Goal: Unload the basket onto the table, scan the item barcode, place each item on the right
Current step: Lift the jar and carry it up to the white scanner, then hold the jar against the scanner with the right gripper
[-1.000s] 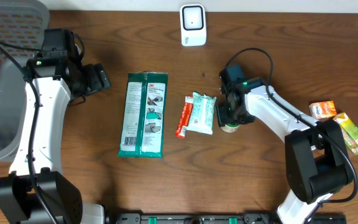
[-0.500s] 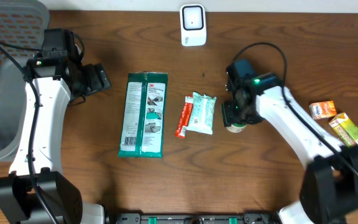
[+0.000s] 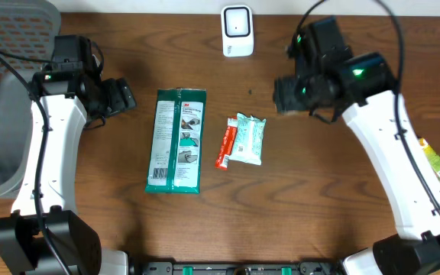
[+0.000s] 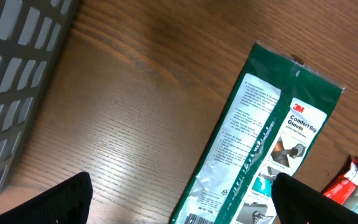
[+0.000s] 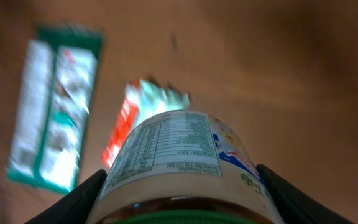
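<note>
My right gripper (image 3: 286, 97) clasping a labelled bottle (image 5: 179, 149) at upper centre-right, near the scanner (image 3: 237, 30), my left gripper (image 3: 123, 97) spread wide, upper left

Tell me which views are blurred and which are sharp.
Right wrist: background smeared, the glove pack reduced to streaks, though the bottle label is fairly readable. Left wrist: crisp, pack print legible. Overhead: evenly lit and mostly sharp.
</note>
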Motion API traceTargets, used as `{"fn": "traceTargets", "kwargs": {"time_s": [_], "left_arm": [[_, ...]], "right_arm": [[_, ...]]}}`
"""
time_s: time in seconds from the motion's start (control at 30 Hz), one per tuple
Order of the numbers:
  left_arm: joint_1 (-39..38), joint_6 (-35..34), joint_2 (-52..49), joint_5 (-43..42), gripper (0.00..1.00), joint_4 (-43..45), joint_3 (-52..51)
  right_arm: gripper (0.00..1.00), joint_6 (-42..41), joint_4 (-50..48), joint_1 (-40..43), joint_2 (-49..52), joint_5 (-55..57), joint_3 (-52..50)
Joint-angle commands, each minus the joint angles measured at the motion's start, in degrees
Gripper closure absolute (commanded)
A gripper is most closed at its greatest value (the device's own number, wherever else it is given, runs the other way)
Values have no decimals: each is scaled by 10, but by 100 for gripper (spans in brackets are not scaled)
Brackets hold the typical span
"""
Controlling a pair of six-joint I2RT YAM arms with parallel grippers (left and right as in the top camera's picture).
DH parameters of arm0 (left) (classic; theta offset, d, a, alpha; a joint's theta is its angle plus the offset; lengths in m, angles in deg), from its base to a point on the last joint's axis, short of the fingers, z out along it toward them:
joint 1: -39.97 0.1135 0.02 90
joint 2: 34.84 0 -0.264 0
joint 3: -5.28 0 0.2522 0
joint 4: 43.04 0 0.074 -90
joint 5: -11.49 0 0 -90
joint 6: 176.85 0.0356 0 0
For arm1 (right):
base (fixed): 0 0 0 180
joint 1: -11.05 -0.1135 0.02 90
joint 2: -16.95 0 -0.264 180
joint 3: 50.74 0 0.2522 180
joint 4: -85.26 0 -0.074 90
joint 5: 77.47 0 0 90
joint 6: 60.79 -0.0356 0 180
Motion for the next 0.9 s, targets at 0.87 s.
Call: {"fn": "traceTargets", "kwargs": {"time_s": [0.87], "left_arm": [[2,3,-2,1,8,-3,2]], "right_arm": [[98,-49,-872,-5,345,103,-31]]}}
